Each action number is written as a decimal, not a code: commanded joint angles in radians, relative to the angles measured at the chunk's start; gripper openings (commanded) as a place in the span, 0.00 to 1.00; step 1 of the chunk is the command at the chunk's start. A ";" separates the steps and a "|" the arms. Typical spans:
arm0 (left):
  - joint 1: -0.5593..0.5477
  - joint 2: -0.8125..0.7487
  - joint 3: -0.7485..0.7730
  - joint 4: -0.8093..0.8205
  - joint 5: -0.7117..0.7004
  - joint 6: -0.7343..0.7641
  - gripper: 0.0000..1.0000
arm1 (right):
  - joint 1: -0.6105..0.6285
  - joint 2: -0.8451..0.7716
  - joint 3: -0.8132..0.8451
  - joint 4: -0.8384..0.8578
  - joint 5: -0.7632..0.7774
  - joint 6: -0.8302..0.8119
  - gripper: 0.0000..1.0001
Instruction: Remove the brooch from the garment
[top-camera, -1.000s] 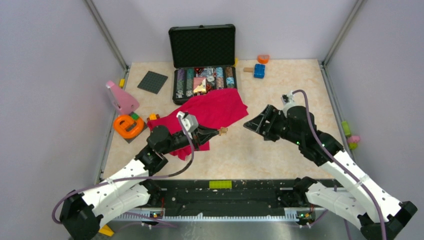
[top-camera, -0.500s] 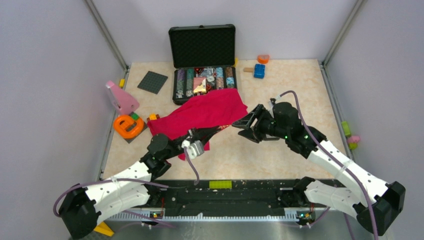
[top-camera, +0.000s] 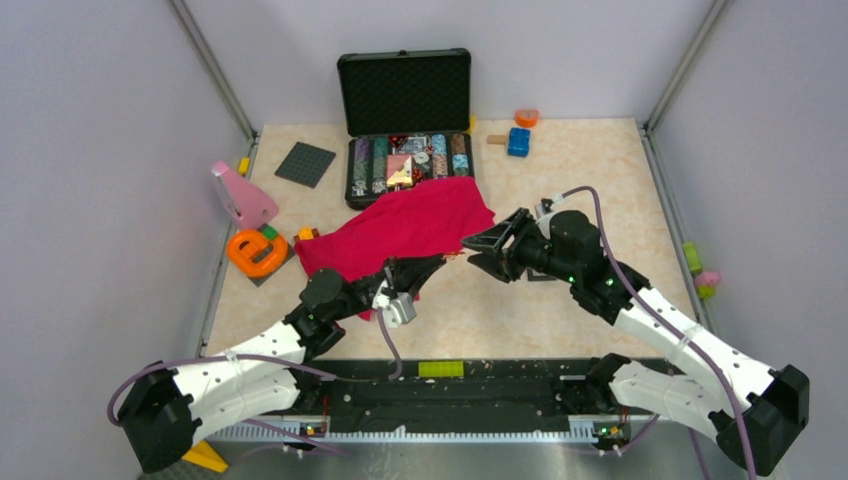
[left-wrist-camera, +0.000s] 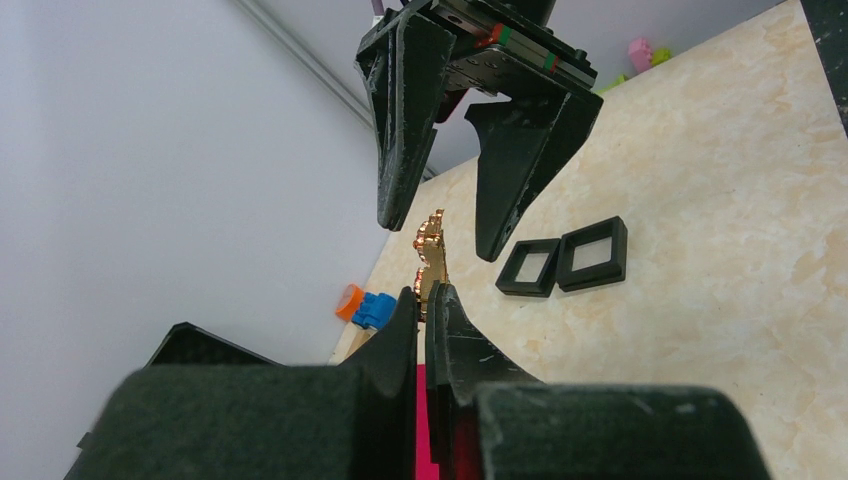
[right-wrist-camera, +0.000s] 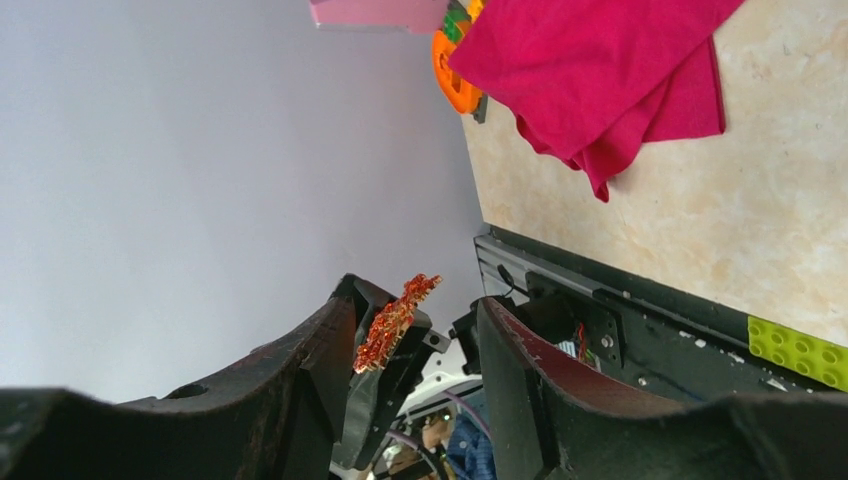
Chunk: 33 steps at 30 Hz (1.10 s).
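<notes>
Marbled tabletop (top-camera: 560, 170) lay under a mid-air handover. The brooch (left-wrist-camera: 432, 255) stood edge-up from the tips of the left gripper (left-wrist-camera: 425, 300), pinched tight, seemingly offered so the right gripper (top-camera: 470, 251) could take it. The right jaws stood half apart on either side of it, not touching. The garment (top-camera: 420, 225) lay behind the left gripper. A second earlier the right gripper gaped wider, well off.

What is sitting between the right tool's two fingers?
The brooch, pinched by the left tool, stands in that gap; both wrist views show it.
</notes>
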 joint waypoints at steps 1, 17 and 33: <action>-0.011 0.010 0.010 0.045 -0.021 0.038 0.00 | 0.028 -0.020 0.000 0.053 -0.020 0.035 0.49; -0.014 0.012 0.012 0.012 -0.025 0.066 0.00 | 0.047 0.010 -0.029 0.130 -0.028 0.074 0.22; -0.020 -0.148 -0.094 0.093 -0.049 -0.524 0.99 | 0.030 -0.009 0.014 0.103 0.146 -0.098 0.00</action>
